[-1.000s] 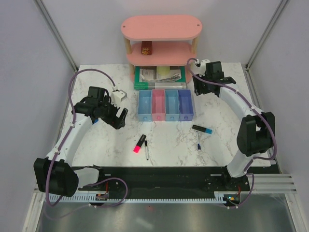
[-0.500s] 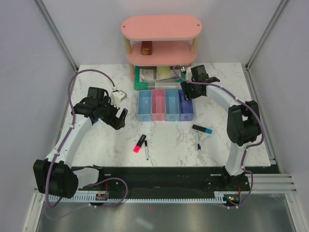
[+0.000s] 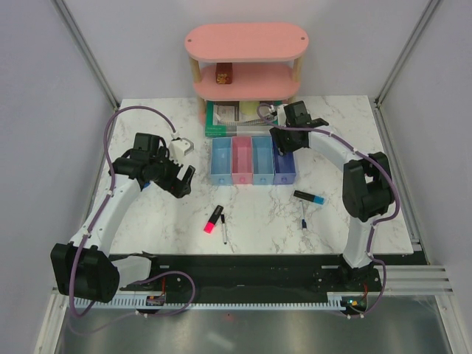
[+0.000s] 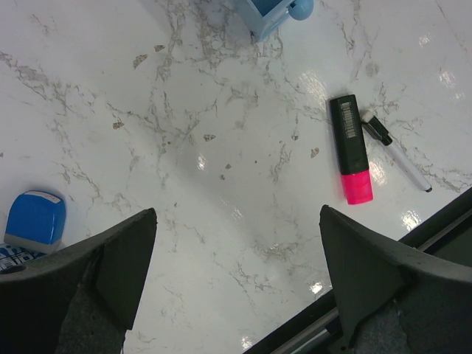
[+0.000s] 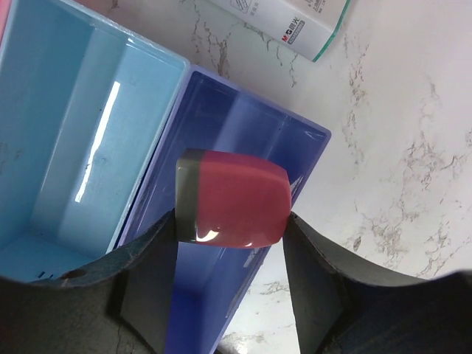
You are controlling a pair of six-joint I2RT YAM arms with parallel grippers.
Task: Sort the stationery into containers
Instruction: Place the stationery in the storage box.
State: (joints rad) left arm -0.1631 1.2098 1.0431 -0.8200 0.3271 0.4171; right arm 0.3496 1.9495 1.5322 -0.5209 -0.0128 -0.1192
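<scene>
A: The right gripper [image 5: 231, 221] is clamped on the pink eraser [image 5: 236, 193]. We see one finger pressed against each side of it.

B: Where do we place the eraser?

A: It hangs over the purple-blue tray [image 5: 243, 125], the last one in the row, close to the wall shared with the neighbouring light blue tray [image 5: 88, 133]. We cannot tell whether it touches the tray floor. The eraser has a dark band at one end.

B: And the left gripper [image 4: 237, 214]?

A: Its jaws stand wide apart with nothing between them, above bare marble table [image 4: 221, 110]. From its wrist camera we see the pink highlighter [image 4: 351, 158] lying flat with a thin pen [image 4: 398, 155] just beside it, and a small blue item [image 4: 35, 218] near the left finger.

B: What else do we find loose on the table?

A: From the top camera, the black-and-blue highlighter [image 3: 308, 197] lies in front of the trays towards the right. The other thin pen [image 3: 302, 219] is just nearer the arm bases than that.
</scene>
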